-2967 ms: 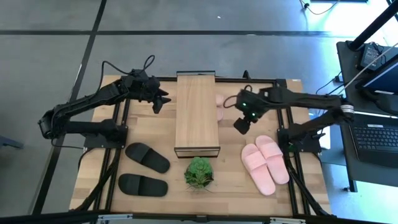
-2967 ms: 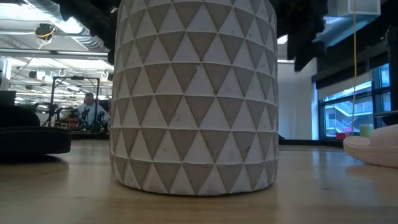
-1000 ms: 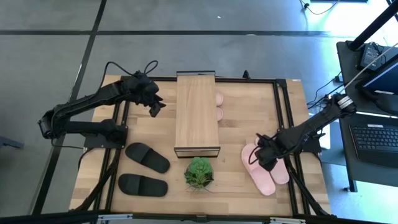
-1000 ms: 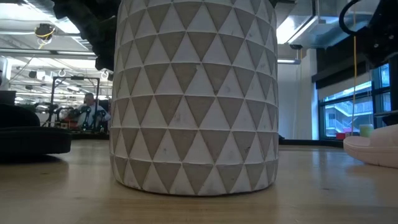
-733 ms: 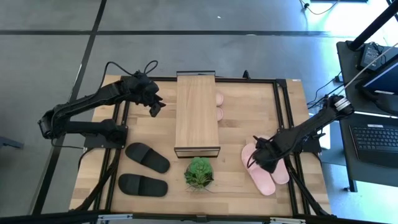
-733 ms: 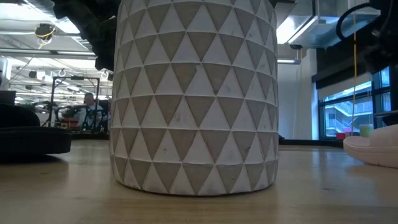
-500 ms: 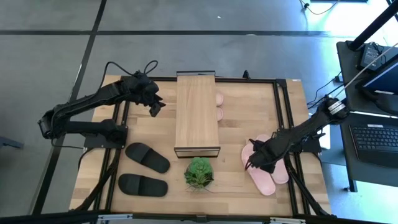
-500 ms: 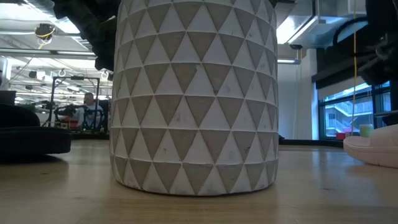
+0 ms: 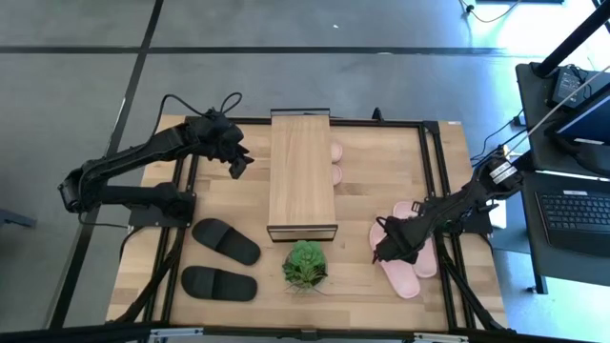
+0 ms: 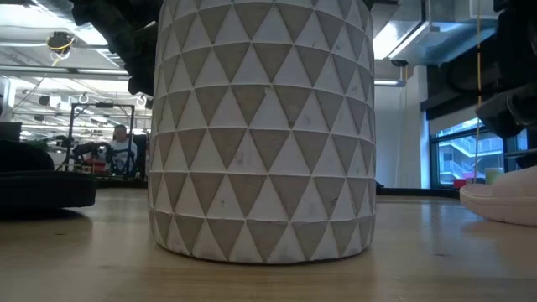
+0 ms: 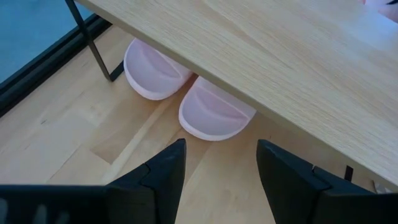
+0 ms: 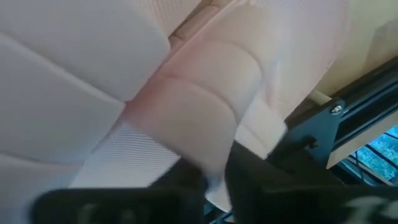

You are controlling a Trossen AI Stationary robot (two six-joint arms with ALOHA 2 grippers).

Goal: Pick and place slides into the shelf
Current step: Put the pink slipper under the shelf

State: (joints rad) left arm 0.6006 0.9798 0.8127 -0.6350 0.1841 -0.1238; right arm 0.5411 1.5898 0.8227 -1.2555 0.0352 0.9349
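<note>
The light-wood shelf (image 9: 302, 176) stands mid-table. Two pale pink slides (image 9: 335, 163) lie under it; the left wrist view shows them too (image 11: 208, 115). Two black slides (image 9: 225, 241) lie flat at the near left. Two more pink slides lie side by side at the near right, the left one (image 9: 404, 274) and the right one (image 9: 421, 250). My right gripper (image 9: 385, 250) is low over the right one of this pair and shut on it. My left gripper (image 9: 238, 164), open and empty (image 11: 221, 180), hangs left of the shelf. My right gripper pinches a raised pink part of the right slide (image 12: 214, 158), apparently its strap, between its two fingers. The fingers come from above, slanting in from the table's right. The slide lies on the table.
A small green plant (image 9: 305, 265) in a white patterned pot (image 10: 260, 126) stands just in front of the shelf's near end, between the black and the pink slides. Dark frame rails (image 9: 443, 191) run along the table's sides. A laptop desk stands beyond the right edge.
My right gripper has gone down and well toward the table's near side, onto the pink pair at the near right. The pink slide seen in the low view has slid slightly. My left arm has moved a little.
</note>
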